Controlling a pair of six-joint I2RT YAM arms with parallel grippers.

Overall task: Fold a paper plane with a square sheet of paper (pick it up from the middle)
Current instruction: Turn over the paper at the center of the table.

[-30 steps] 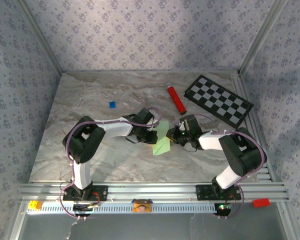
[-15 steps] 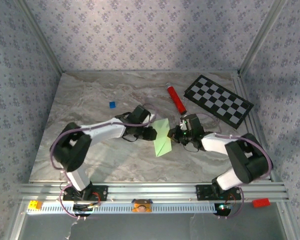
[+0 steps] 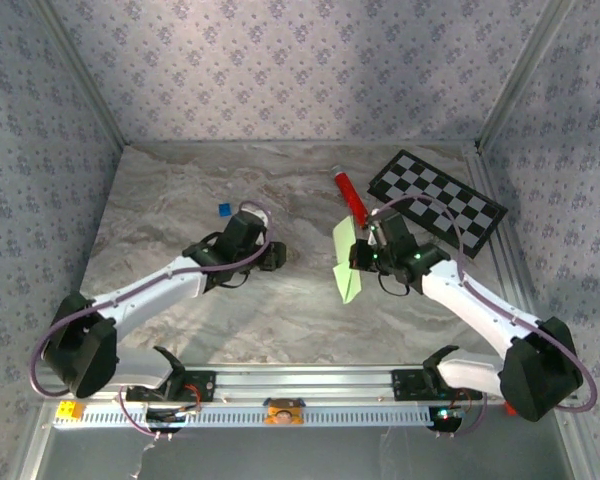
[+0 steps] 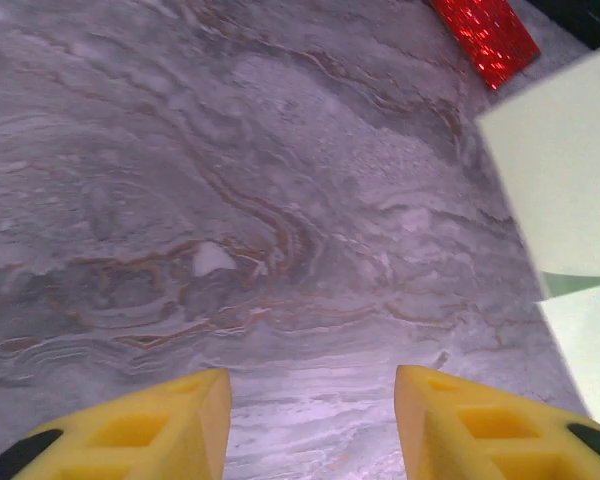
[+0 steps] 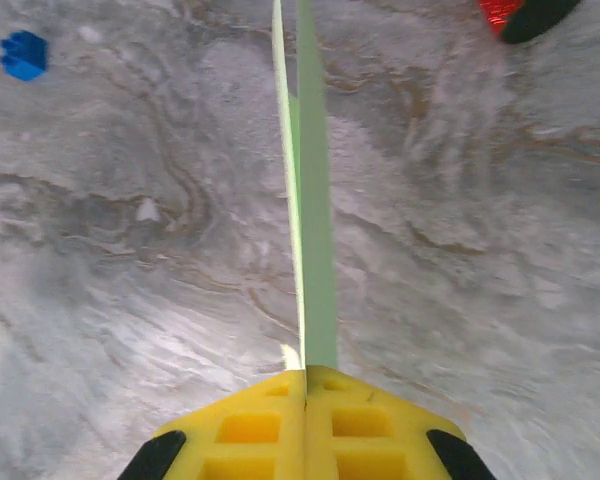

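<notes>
Top external view: we see the desk (image 3: pixel 170 190) closed in by patterned walls at the back and both sides, with a metal rail along its lower edge. Most open room lies in the left half and along the lower middle. At the upper right the checkerboard (image 3: pixel 437 201) sits close to the desk's right edge, and the red tube (image 3: pixel 352 197) lies just left of it. A small blue square (image 3: pixel 224 209) rests alone at upper centre-left.

Right of centre, the right pincer (image 3: pixel 363 258) is clamped on the folded sheet of paper (image 3: pixel 347 265). The sheet's long axis runs up and down the frame, its squarer end near the tube and its narrower end toward the rail. The right wrist view shows the sheet (image 5: pixel 310 220) edge-on, running straight up the frame from the pressed-together pads. We cannot tell whether its far end touches the desk.

Well apart at centre-left, the left pincer (image 3: pixel 275 255) faces the sheet. Its wrist view shows the pincer (image 4: pixel 310 420) spread, with bare desk between the yellow fingers (image 4: pixel 160 425).
</notes>
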